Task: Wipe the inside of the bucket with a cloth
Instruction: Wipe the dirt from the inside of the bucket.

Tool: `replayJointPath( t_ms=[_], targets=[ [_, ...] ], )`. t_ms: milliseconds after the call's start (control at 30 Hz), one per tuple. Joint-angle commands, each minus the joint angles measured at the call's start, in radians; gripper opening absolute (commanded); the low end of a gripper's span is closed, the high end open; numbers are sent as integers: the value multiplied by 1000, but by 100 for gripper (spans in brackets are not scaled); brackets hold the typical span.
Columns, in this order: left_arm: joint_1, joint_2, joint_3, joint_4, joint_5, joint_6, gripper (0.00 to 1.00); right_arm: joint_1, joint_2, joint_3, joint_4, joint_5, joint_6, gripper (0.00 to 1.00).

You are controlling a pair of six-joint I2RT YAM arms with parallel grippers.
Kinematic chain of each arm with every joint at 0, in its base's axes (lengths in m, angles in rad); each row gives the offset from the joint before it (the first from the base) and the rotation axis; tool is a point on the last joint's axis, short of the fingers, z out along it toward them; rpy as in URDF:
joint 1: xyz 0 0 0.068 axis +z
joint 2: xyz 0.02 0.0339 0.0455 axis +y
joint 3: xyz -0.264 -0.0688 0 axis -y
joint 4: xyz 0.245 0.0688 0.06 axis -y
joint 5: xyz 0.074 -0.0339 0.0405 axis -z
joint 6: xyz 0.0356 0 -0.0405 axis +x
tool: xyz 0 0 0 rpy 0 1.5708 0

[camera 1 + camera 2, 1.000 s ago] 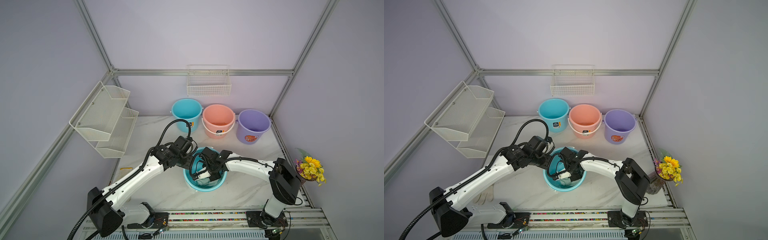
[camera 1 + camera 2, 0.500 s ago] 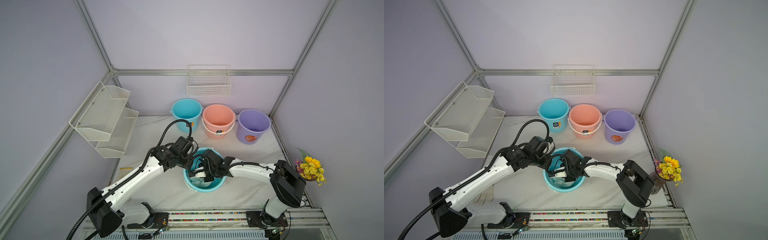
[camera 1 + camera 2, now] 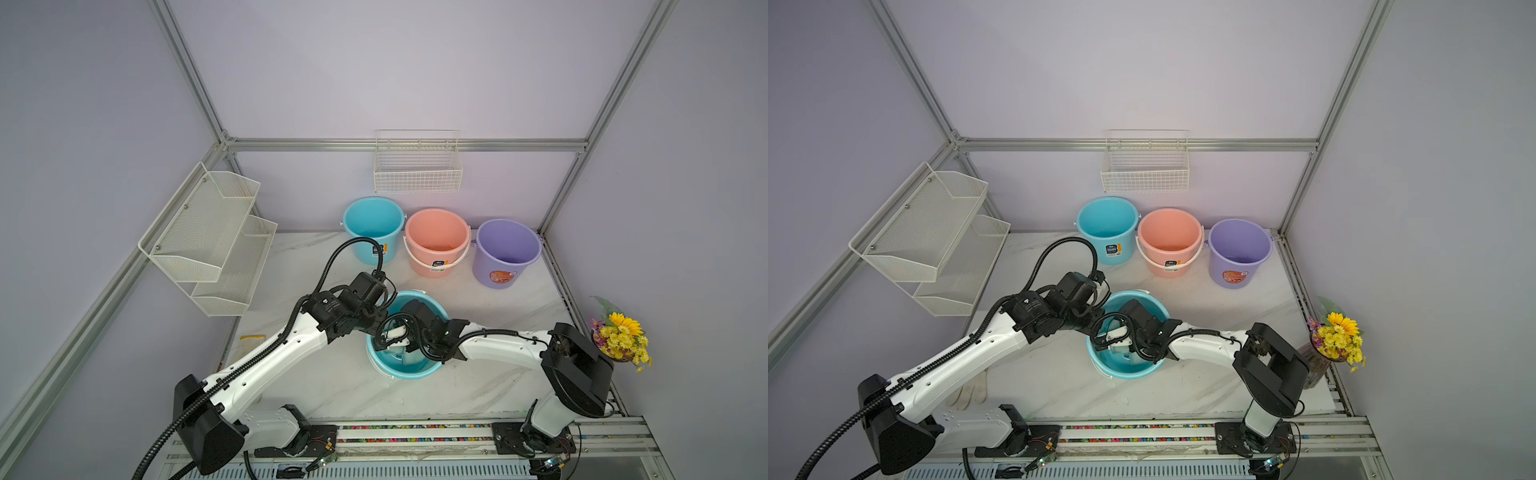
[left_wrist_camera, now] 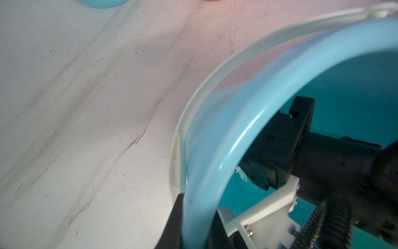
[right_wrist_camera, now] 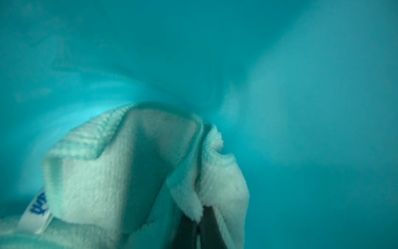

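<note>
Right gripper (image 5: 199,217): clenched on cloth (image 5: 103,183), dark fingers (image 5: 187,228) buried in a fold, reaching down inside bucket (image 3: 405,376)
left gripper (image 4: 193,228): pinched on bucket rim, one finger outside the wall, one inside; a steadying hold, I'd say
cloth: mint-white, bunched, white tag (image 5: 37,212) off to one side; pressed low on the inner wall, near where wall meets floor
bucket: teal, front-centre on table (image 3: 478,395), between both arms
key relation: cloth lies straight ahead of the right fingertips, between them and the wall; folds run along finger direction, no other clear long axis
nearer arm: right, inside the bucket; left only at rim
step: mid-wipe, by my read
next move: sweep along the wall's curve, pressing outward
risk: cloth slipping from pinch
</note>
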Motion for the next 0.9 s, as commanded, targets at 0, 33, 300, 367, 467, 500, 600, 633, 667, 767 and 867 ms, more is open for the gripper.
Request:
replayJointPath(
  t_ms=[0, 33, 300, 367, 467, 500, 600, 633, 667, 767, 867],
  targets=[
    [-16, -20, 28, 106, 39, -4, 0, 11, -22, 51, -170, 98, -52, 0],
    [-16, -19, 26, 105, 39, -6, 0, 11, -22, 59, -207, 107, -45, 0],
    [-19, -31, 36, 99, 26, -10, 0, 11, -31, 159, -602, 24, 95, 0],
    [-18, -33, 38, 100, 23, -9, 0, 12, -33, 181, -660, -48, 126, 0],
    [-21, -36, 41, 99, 21, -9, 0, 11, -33, 214, -721, -180, 169, 0],
    [-21, -34, 42, 99, 22, -10, 0, 11, -28, 226, -740, -233, 180, 0],
    [-19, -29, 48, 99, 27, -8, 0, 11, -9, 250, -757, -382, 192, 0],
    [-21, -29, 48, 100, 27, -7, 0, 11, -5, 252, -746, -421, 200, 0],
    [-21, -29, 49, 99, 27, -6, 0, 11, -3, 249, -720, -461, 210, 0],
    [-22, -27, 49, 98, 29, -7, 0, 11, -16, 219, -587, -505, 242, 0],
    [-24, -26, 52, 98, 33, -7, 0, 14, -38, 172, -406, -452, 273, 0]
  ],
)
